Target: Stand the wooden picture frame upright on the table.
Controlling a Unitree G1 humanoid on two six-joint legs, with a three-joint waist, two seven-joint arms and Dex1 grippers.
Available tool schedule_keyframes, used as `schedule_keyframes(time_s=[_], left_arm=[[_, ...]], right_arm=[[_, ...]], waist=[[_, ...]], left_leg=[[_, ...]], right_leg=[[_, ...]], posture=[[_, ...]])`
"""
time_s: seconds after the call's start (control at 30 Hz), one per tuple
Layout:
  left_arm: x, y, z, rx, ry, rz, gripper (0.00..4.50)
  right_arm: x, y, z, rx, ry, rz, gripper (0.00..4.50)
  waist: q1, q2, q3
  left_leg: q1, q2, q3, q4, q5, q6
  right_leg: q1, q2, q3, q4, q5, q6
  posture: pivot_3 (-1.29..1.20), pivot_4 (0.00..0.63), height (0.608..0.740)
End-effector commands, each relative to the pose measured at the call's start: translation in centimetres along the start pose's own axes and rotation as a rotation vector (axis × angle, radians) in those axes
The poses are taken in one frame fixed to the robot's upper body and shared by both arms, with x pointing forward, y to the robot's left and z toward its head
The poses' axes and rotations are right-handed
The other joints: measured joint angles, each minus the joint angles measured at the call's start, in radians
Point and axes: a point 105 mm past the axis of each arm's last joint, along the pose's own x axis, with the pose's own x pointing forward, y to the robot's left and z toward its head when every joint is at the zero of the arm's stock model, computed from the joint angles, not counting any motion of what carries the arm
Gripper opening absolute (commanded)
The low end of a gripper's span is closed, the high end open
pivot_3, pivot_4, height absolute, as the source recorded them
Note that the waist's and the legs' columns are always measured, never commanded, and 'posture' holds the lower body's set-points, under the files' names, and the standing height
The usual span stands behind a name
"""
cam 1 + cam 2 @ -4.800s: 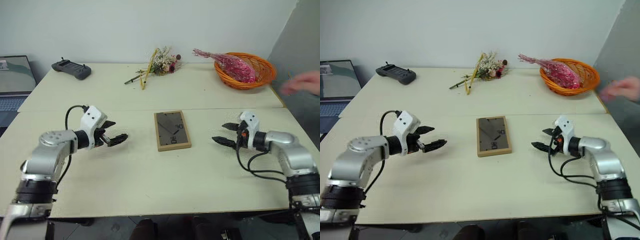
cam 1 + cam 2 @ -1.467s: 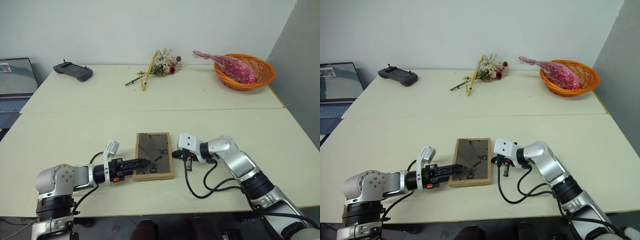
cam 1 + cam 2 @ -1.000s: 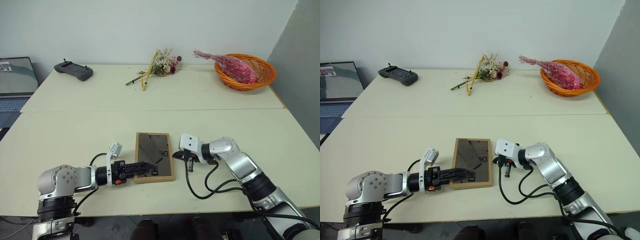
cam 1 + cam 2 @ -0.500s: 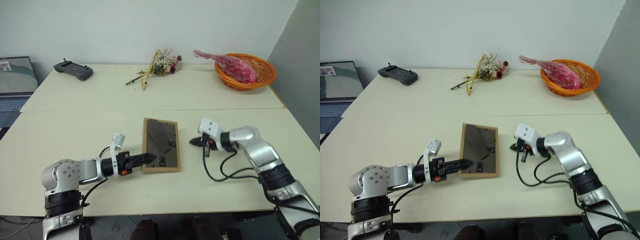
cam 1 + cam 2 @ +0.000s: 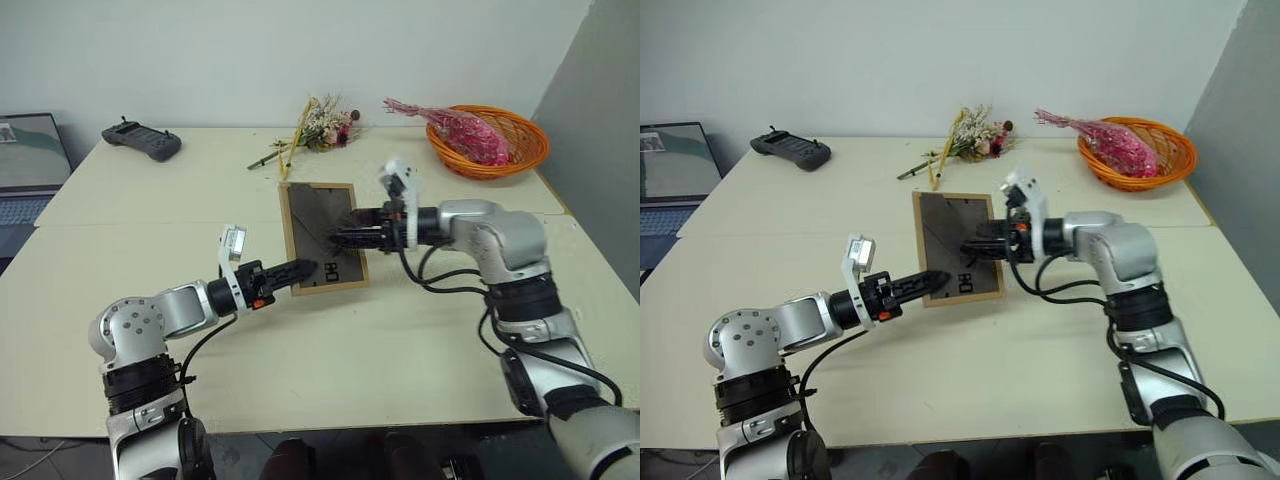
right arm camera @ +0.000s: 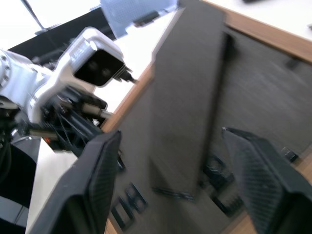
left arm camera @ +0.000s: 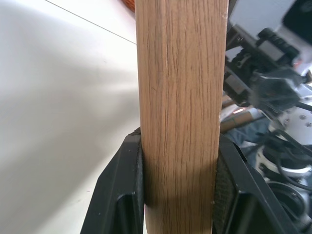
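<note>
On the far left a laptop sits at the edge, and a dark controller lies at the far left corner of the table; both are well apart from the work.

The left gripper is clamped on the lower left edge of the frame; in the left wrist view its two pads press on both faces of the wood. The frame is lifted off the table and nearly upright, with its dark back panel toward the camera and the picture side facing away.

The right gripper reaches in from the right to the back panel, with its fingers spread wide on either side of the fold-out stand and not closed on it. The stand seems to lie close to the panel; how far it is swung out I cannot tell.

The step in hand appears to be opening the stand. To do it well, the left grip should keep firm and steady while the right fingers catch the free end of the stand and swing it fully out. Then the frame can be lowered so its bottom edge and the stand foot meet the table together.

Behind, near the far edge, lie dried flowers, and to the right an orange basket with pink flowers. Nothing stands in the way in front.
</note>
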Motion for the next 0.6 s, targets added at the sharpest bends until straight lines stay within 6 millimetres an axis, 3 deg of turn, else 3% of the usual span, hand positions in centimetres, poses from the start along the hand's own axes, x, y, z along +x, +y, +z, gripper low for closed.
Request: schedule_keyframes(time_s=[0.03, 0.13, 0.27, 0.6], left_arm=[[0.3, -2.3, 1.1, 0.068, -0.024, -0.098, 1.29], [0.0, -2.3, 1.2, 0.065, -0.024, -0.095, 1.29], [-0.2, -2.3, 1.3, 0.064, -0.027, -0.089, 1.29], [-0.6, -3.0, 1.6, 0.035, -0.05, -0.136, 1.29]], right_arm=[[1.2, 0.5, 1.0, -0.041, -0.019, 0.012, 4.44], [1.6, 2.9, 2.4, -0.018, -0.073, 0.14, 4.44], [-0.2, 4.5, 2.7, 0.011, -0.094, 0.242, 4.44], [-4.9, 0.8, 0.9, -0.019, -0.037, 0.044, 4.44]], waist=[[0.002, 0.0, 0.0], [0.003, 0.0, 0.0], [0.005, 0.0, 0.0], [0.003, -0.001, 0.0]], left_leg=[[0.0, 0.0, 0.0, 0.0, 0.0, 0.0], [-0.003, 0.0, 0.0, 0.001, 0.0, 0.0], [-0.004, 0.0, -0.001, 0.001, 0.0, 0.0], [-0.004, 0.0, -0.001, 0.0, 0.0, 0.0]], right_leg=[[0.0, 0.0, 0.0, 0.0, 0.0, 0.0], [-0.002, 0.0, 0.0, 0.0, 0.0, 0.0], [-0.003, 0.0, -0.001, 0.0, 0.0, 0.0], [-0.003, 0.0, -0.001, 0.0, 0.0, 0.0]], posture=[[0.0, 0.15, 0.74], [0.0, 0.15, 0.74], [0.0, 0.15, 0.74], [0.0, 0.15, 0.74]])
